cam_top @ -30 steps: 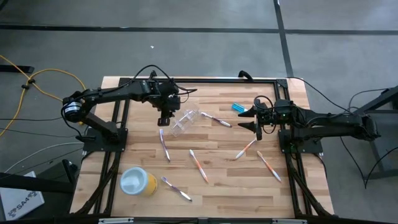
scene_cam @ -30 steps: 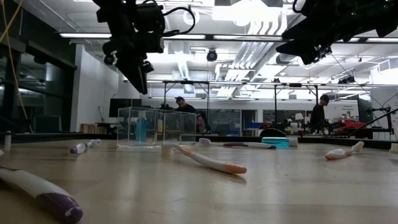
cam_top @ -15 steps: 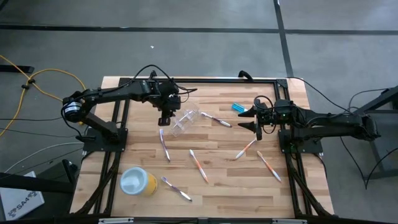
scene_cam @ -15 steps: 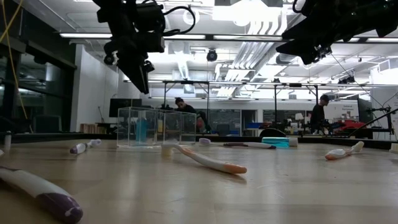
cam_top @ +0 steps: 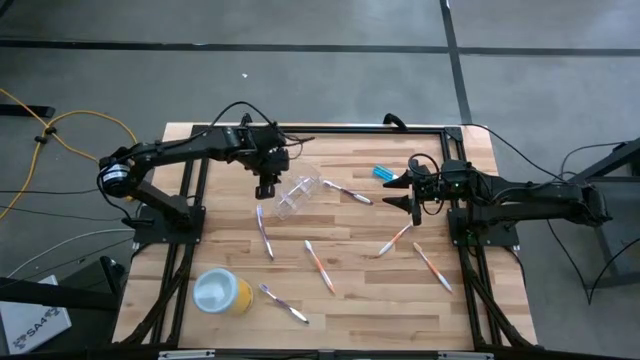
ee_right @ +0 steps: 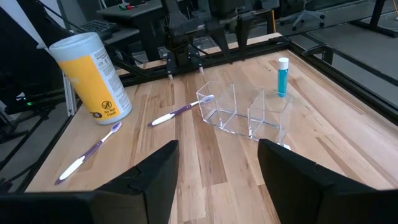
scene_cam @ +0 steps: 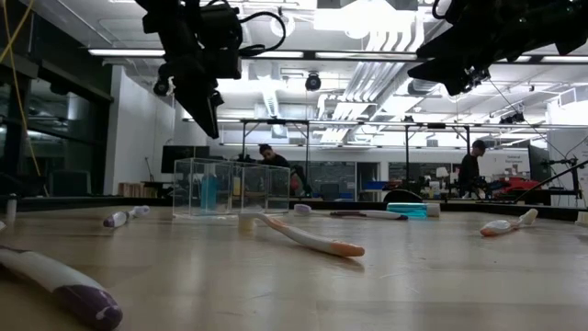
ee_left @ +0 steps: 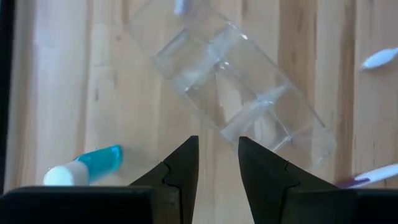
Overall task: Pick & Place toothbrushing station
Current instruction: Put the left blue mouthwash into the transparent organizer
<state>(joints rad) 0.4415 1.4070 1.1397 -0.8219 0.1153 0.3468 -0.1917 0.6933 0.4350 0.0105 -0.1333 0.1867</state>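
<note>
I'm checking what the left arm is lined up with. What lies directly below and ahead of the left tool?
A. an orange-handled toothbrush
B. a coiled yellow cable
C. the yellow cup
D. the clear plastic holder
D: in the left wrist view the left tool hangs with its fingers apart and empty just above the clear plastic holder, with a blue tube off to one side.

The yellow canister [ee_right: 91, 77] carries printed lines and round symbols, too small to read.
</note>
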